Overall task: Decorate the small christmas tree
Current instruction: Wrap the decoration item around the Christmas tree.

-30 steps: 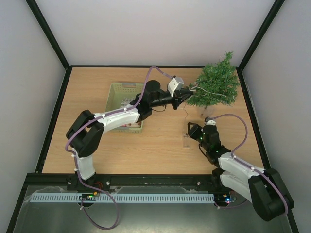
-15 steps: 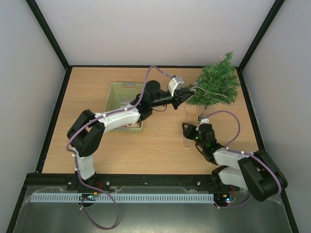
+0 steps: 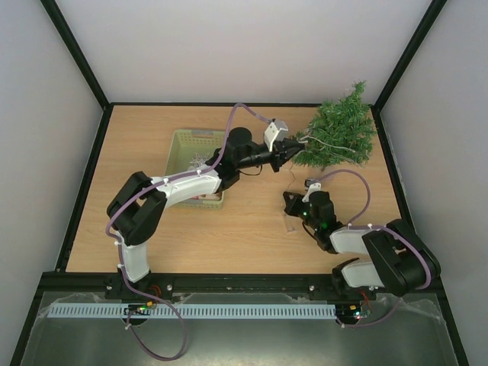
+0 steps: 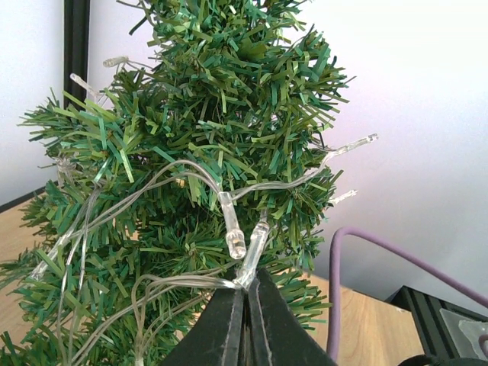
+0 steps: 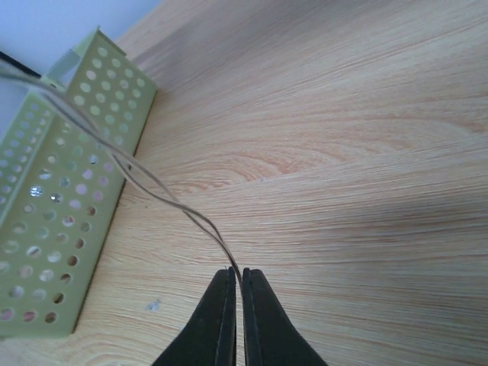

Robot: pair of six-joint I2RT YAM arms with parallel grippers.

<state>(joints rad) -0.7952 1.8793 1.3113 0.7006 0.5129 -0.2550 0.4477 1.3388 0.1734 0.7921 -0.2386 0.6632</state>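
Observation:
The small christmas tree [image 3: 341, 136] stands at the table's far right corner, with a clear-wired light string [image 4: 232, 229] draped over its branches [image 4: 191, 137]. My left gripper [image 3: 294, 152] is at the tree's left side and, in the left wrist view, the left gripper [image 4: 248, 279] is shut on the string's wire just below a clear bulb. My right gripper [image 3: 289, 206] is low over the wood in front of the tree. In the right wrist view the right gripper [image 5: 238, 273] is shut on a thin double strand of the light string's wire [image 5: 152, 179] that trails off toward the basket.
A pale green perforated basket [image 3: 181, 145] sits left of centre under the left arm, and its wall [image 5: 69, 198] shows beside the wire. A purple cable [image 4: 366, 244] loops near the left wrist. Black frame posts and white walls bound the table.
The right gripper moved left and away from its base over the wood, and its jaws went from open to shut on the wire. The left arm and the tree stayed put.

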